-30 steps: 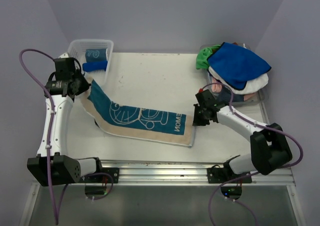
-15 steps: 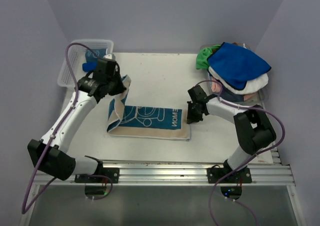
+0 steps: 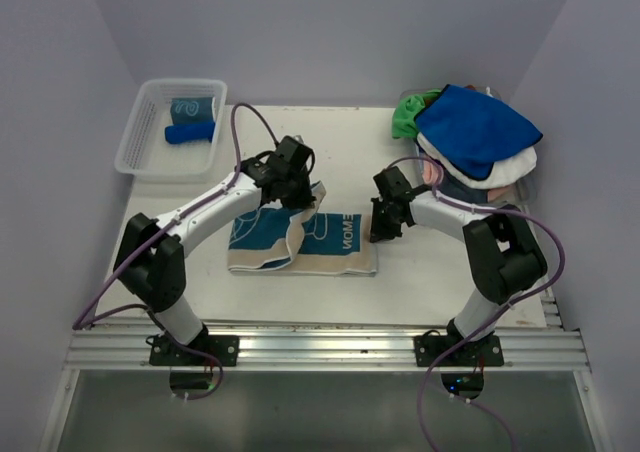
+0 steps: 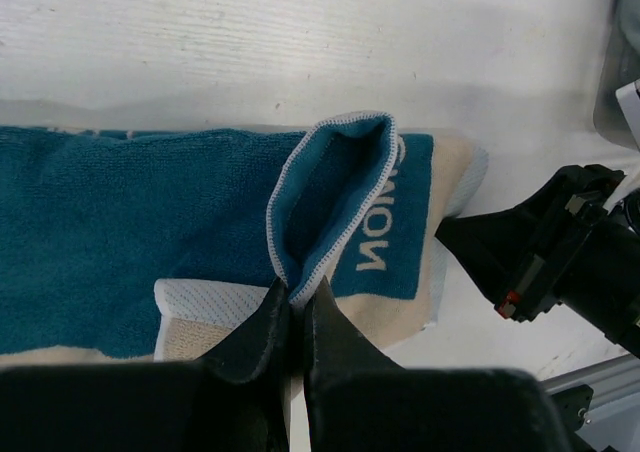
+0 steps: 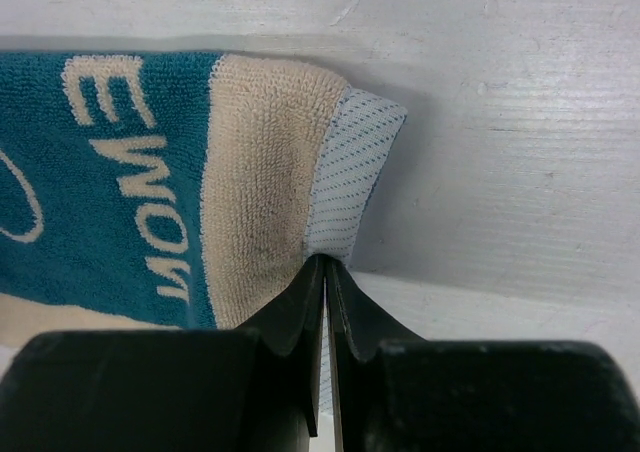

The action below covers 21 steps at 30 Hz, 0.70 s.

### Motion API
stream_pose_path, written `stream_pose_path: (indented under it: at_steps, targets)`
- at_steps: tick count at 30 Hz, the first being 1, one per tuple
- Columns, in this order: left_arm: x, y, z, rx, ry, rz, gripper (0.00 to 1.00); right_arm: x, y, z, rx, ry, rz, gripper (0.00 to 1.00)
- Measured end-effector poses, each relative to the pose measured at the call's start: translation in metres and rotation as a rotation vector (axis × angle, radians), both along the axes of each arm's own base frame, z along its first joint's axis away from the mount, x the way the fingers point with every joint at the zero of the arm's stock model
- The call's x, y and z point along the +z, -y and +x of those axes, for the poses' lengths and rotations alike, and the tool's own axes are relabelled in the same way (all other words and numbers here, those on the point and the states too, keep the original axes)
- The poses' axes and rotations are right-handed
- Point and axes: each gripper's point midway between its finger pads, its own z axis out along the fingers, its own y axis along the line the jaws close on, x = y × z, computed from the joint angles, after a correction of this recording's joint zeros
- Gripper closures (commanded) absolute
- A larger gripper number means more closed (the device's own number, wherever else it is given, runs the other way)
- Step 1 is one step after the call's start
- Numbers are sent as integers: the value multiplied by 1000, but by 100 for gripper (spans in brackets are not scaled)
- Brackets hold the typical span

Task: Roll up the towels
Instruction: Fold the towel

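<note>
Now the left gripper (image 4: 297, 304) is pinching a folded-over edge of the teal towel (image 3: 335, 237), which is lying at the middle of the table (image 3: 330, 142); the right gripper (image 5: 325, 272) is clamping its right-hand end.

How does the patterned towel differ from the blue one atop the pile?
The patterned towel is teal and beige with lettering; the blue towel is plain. The patterned towel lies on the table, pinched by the left claw and right claw; the blue towel drapes the pile, untouched. Neither is rolled.
</note>
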Motion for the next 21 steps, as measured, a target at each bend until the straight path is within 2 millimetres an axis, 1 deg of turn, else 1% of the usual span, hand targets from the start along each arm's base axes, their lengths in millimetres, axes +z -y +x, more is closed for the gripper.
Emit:
stream_pose_path:
  at_steps: [4,7,8,9,10,11,15,17,21]
  targets:
    - [-14,15,-2,-3,-36,-10,100,0,1,0,-1,1,-3,93]
    - [-13,24,-2,-7,-39,-22,100,0,2,1,-3,8,-14,92]
    - [-10,27,-1,-10,-34,-27,100,1,3,1,-4,13,-21,90]
    - [-8,29,-1,-11,-29,-32,100,2,4,1,-5,24,-30,76]
    - [-5,31,0,-9,-21,-35,100,3,7,0,-6,34,-40,67]
    - [-3,32,1,-8,-14,-36,100,5,11,-2,-8,45,-46,55]
    - [-1,32,2,-2,-4,-31,100,12,22,-14,-15,75,-56,41]
    - [-1,31,3,2,-2,-28,100,15,22,-16,-20,88,-45,41]
    - [1,31,3,7,1,-29,100,12,24,-21,-33,83,-42,46]
